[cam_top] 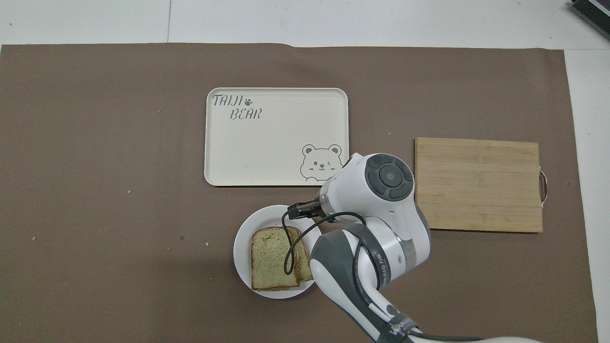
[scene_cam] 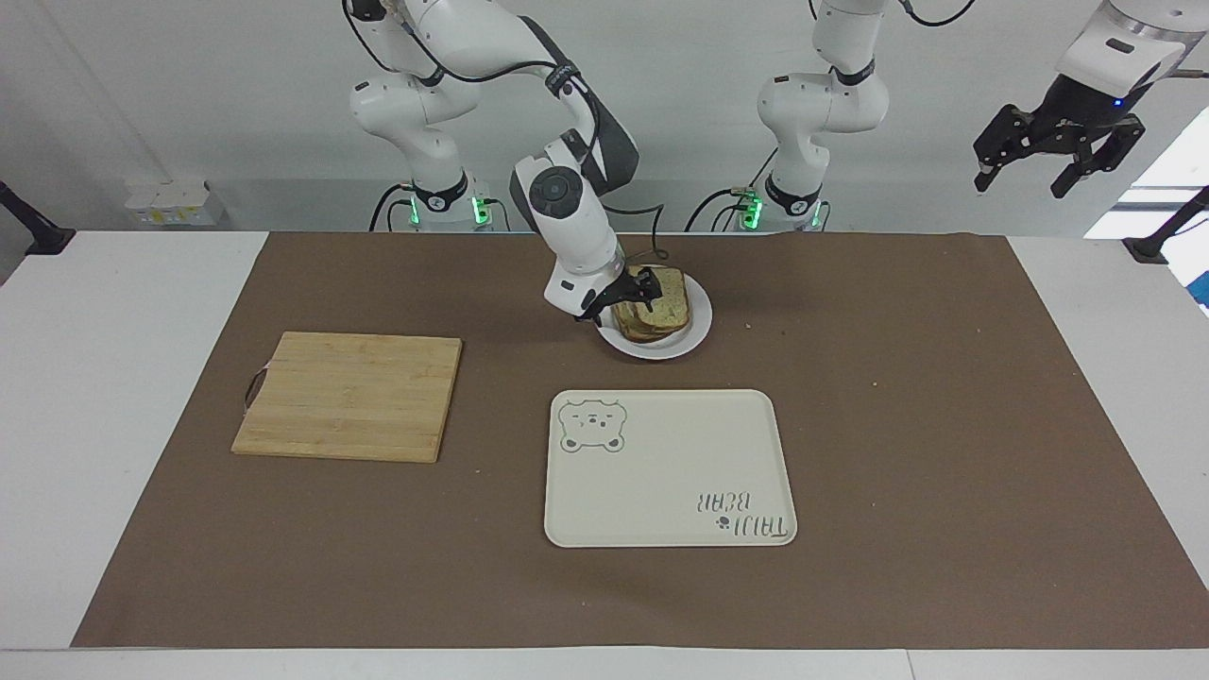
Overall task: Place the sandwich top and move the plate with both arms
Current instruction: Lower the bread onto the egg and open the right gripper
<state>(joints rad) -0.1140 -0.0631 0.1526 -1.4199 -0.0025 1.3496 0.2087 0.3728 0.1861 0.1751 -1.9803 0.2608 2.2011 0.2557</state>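
The right gripper (scene_cam: pixel 631 288) is standing open just beside one sandwich top (scene_cam: pixel 664 294), lying on one plate (scene_cam: pixel 682 345). The left gripper (scene_cam: pixel 1056 162) is waiting open, raised.

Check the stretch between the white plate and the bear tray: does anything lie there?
Nothing does. In the overhead view, only bare brown mat separates the plate from the tray; the facing view agrees. The right claw hangs over the plate's rim.
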